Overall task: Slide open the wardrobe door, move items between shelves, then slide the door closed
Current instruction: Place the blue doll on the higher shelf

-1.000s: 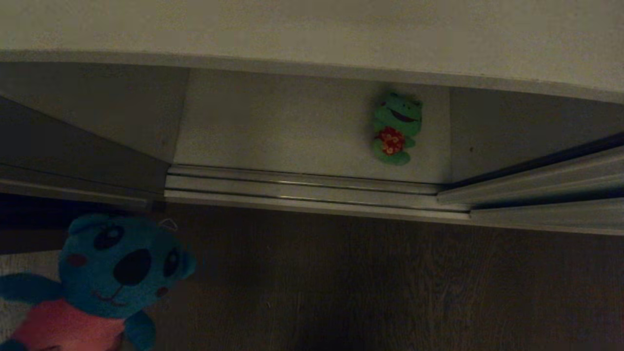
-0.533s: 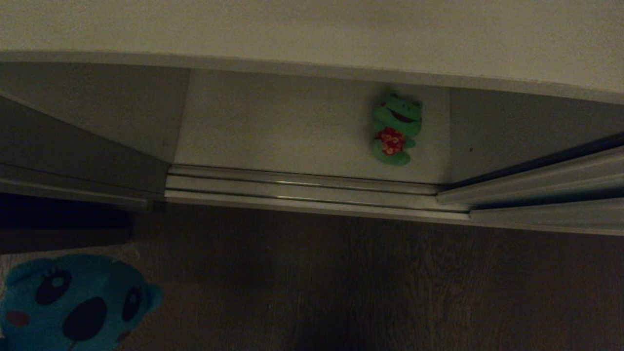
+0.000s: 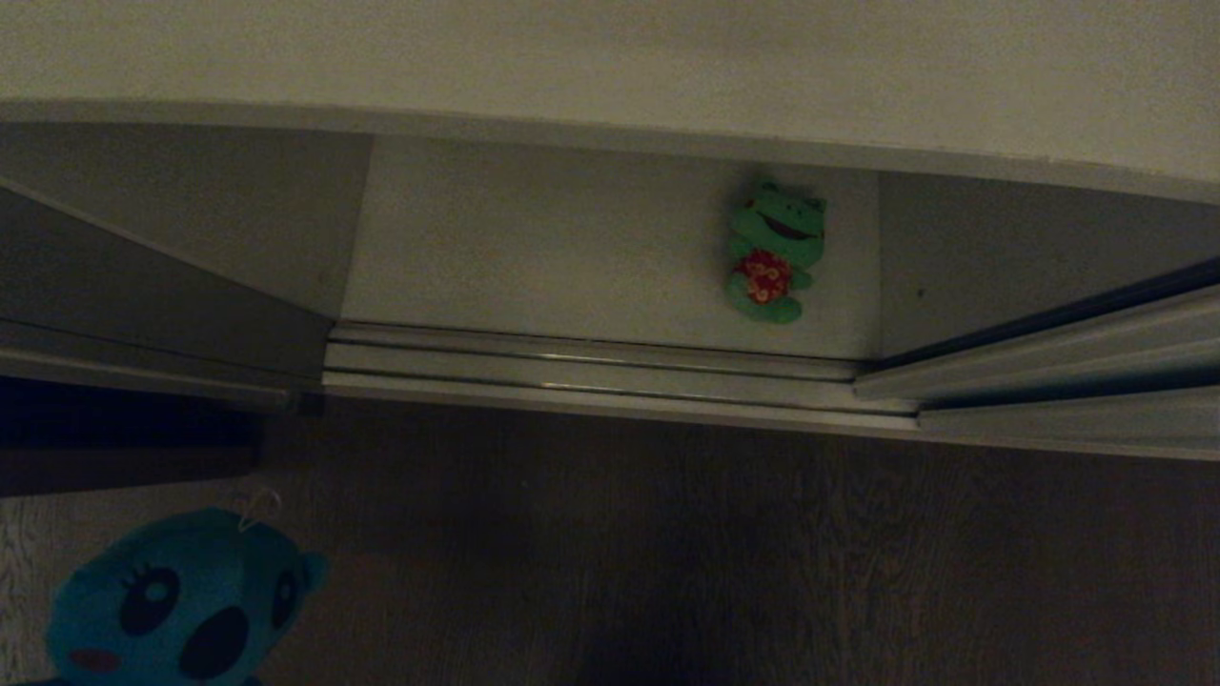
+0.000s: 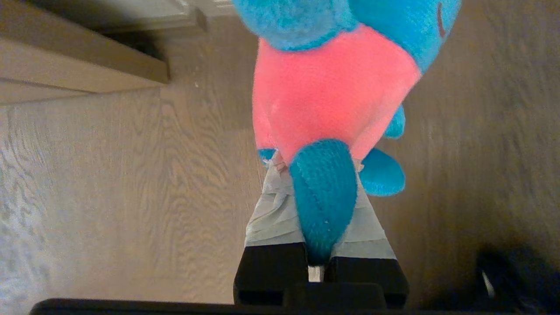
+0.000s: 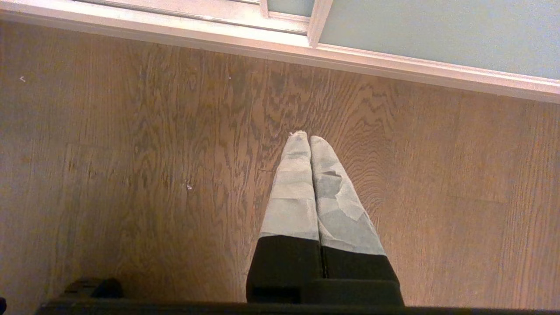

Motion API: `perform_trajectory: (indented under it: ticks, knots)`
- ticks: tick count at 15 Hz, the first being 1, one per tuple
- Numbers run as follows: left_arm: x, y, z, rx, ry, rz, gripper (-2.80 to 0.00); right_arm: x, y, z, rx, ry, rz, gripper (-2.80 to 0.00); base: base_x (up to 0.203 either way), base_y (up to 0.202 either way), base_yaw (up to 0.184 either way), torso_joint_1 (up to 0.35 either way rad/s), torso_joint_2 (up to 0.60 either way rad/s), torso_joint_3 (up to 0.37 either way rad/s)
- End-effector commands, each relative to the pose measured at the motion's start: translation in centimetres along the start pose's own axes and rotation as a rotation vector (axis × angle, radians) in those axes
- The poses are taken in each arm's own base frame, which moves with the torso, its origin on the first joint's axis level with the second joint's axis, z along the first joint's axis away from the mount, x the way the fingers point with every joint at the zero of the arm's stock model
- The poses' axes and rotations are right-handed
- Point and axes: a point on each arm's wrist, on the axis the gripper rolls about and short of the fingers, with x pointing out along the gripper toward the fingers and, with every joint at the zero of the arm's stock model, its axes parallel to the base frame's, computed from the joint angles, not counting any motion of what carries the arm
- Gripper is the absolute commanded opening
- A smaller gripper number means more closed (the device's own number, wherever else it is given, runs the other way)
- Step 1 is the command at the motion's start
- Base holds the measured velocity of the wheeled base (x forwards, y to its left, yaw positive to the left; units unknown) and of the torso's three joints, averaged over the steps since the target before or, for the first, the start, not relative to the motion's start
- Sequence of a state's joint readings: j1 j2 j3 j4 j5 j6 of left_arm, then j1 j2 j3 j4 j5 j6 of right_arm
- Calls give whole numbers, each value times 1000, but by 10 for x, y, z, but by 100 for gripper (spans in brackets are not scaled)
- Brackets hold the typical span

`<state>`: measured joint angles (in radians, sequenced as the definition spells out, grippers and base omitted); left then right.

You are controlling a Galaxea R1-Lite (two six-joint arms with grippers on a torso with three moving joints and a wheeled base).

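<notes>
Left tool (image 4: 315, 175) is closed on the blue toy (image 4: 332, 87), with the two taped fingers (image 4: 273, 210) pinching the low part of its body, one blue leg lying between them. In the head view the blue toy (image 3: 181, 600) hangs low on the robot's left, above the wooden floor (image 3: 715, 553) and in front of the wardrobe, not on any shelf. Right tool (image 5: 309, 142) is fully closed, holds nothing and points at the floor near the door track (image 5: 262, 37); it looks parked.

The door (image 3: 1067, 372) is already slid to the right, so the wardrobe is open. The frog (image 3: 774, 252) lies on the lower shelf (image 3: 534, 248), near its right side. The upper shelf (image 3: 610, 57) fills the top of the head view.

My judgement is that the step in hand is carrying the blue toy to a shelf. To do it well, the grip should remain firm, because the hold is only on soft plush and the heavy head can swing. The arm should lift the toy clear over the shelf's front edge, then put it on a free part of the board, well apart from the frog, and open only when the toy rests on the board.
</notes>
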<state>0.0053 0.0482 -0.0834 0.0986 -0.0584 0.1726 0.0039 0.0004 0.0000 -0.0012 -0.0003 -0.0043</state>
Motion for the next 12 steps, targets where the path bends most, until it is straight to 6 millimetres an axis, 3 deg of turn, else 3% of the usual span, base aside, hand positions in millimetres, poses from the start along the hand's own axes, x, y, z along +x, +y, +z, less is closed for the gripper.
perform_trajectory:
  ticks: [1,12]
  knots:
    - [3,-2,-15,-16,-26,13,-280,0,0,0,-1,-1,1,-280,0,0,0,0,0,0]
    - [4,-2,-14,-32,-45,22,-280,0,0,0,-2,-2,1,-280,0,0,0,0,0,0]
